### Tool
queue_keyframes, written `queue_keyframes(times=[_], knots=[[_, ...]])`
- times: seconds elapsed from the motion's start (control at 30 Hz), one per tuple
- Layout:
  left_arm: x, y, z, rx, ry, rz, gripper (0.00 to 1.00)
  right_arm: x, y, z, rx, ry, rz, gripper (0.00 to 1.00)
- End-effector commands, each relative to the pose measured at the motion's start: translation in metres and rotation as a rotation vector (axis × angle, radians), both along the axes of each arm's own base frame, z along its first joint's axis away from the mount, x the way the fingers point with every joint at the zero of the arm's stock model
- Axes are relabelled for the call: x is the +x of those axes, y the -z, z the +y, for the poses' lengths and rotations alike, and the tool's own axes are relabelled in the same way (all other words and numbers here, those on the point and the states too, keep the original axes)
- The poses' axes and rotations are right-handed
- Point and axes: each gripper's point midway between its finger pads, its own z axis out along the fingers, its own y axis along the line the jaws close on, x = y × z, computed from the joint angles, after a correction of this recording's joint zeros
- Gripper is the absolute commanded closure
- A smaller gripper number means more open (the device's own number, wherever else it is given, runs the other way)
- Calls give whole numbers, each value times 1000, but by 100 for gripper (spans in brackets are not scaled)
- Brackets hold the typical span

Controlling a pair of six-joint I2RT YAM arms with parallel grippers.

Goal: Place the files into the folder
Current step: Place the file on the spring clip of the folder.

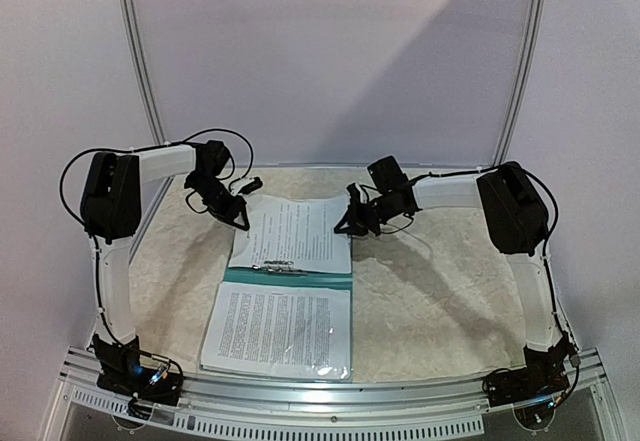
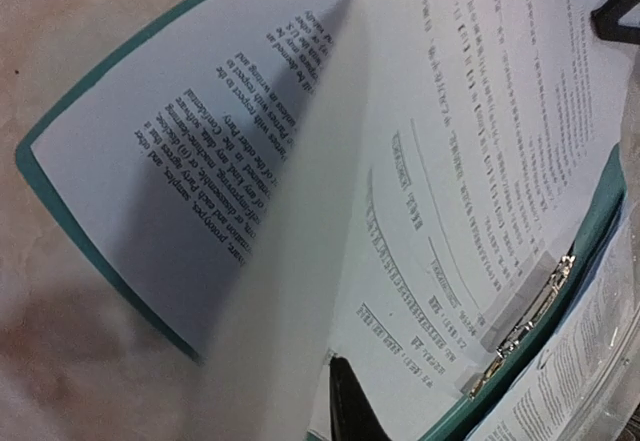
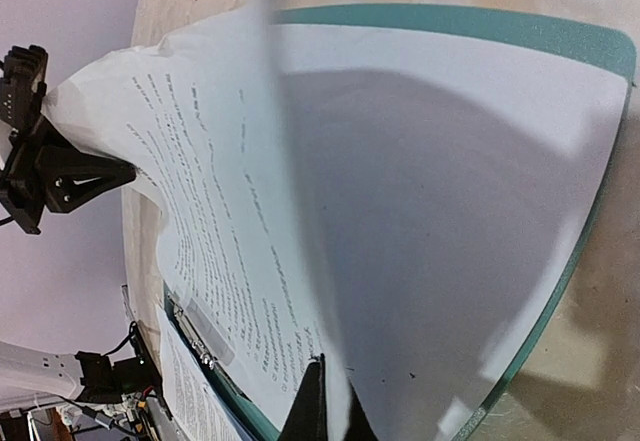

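Observation:
The teal folder (image 1: 290,279) lies open on the table, its silver clip (image 1: 280,269) at the fold. White printed files (image 1: 295,233) rest on its far half, and the top sheet is lifted and curled at its far edge. My left gripper (image 1: 238,216) is shut on that sheet's far left corner. The left wrist view shows one black finger (image 2: 350,401) beside the raised paper (image 2: 300,211); the other finger is hidden behind it. My right gripper (image 1: 350,223) is shut on the far right corner, and in its wrist view the sheet (image 3: 300,211) runs between the fingertips of the gripper (image 3: 335,376).
Another printed sheet (image 1: 280,329) lies on the folder's near half, under a shiny clear cover. A beige patterned cloth (image 1: 440,301) covers the table. A metal rail (image 1: 330,393) runs along the near edge, between the two arm bases.

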Motion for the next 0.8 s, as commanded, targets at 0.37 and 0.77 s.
queue_keyframes(times=[0.37, 0.77], knots=[[-3, -11, 16, 65, -5, -13, 45, -1, -8, -11, -79, 38, -14, 39], [-9, -26, 26, 110, 6, -38, 34, 5, -22, -25, -179, 68, -50, 10]])
